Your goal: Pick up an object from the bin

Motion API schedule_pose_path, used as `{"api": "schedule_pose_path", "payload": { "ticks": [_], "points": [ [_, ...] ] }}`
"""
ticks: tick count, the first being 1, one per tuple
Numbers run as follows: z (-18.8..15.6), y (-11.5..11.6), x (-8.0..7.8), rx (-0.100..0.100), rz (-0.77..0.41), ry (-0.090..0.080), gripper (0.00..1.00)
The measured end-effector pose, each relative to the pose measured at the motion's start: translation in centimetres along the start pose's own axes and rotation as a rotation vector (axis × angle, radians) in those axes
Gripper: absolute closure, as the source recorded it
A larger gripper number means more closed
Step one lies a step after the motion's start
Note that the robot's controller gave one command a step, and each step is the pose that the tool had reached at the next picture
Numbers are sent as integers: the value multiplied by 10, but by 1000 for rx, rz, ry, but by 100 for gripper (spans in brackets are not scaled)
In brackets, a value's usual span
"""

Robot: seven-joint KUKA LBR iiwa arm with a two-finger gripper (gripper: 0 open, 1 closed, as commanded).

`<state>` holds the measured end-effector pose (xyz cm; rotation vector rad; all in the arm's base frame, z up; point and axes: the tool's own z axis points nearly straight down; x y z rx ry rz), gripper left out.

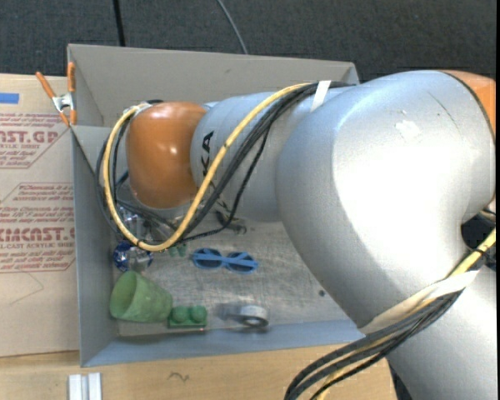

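The grey arm with its rounded orange wrist cover (160, 163) is reaching into the grey metal bin (89, 248) and is hanging over the bin's left part. The end effector (136, 227) is peeking out beneath the cover, ringed by a loop of yellow and black cable; whether it is wide or narrow I cannot tell, as the cover is hiding most of it.

Just beneath the end effector, on its near side, a small blue-and-silver shiny object (124, 257) is lying on the bin floor, the closest thing to it. A tiny green piece (177, 250) is sitting just to the end effector's right. Further right, a flat blue plastic figure-eight shape (223, 261) is lying. Toward the near wall from the end effector, a soft green cup (137, 300) is lying tilted, with a small green studded block (187, 316) beside it and a grey ring-shaped roll (248, 314) beyond that.
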<state>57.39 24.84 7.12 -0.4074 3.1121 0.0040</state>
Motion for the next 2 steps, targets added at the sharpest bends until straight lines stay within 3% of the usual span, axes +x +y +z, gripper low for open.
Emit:
{"api": "schedule_pose_path", "payload": {
  "ticks": [1,2],
  "points": [
    [-35,1,-2,0,0,-3,100],
    [-108,2,-4,0,-1,-8,100]
  ]
}}
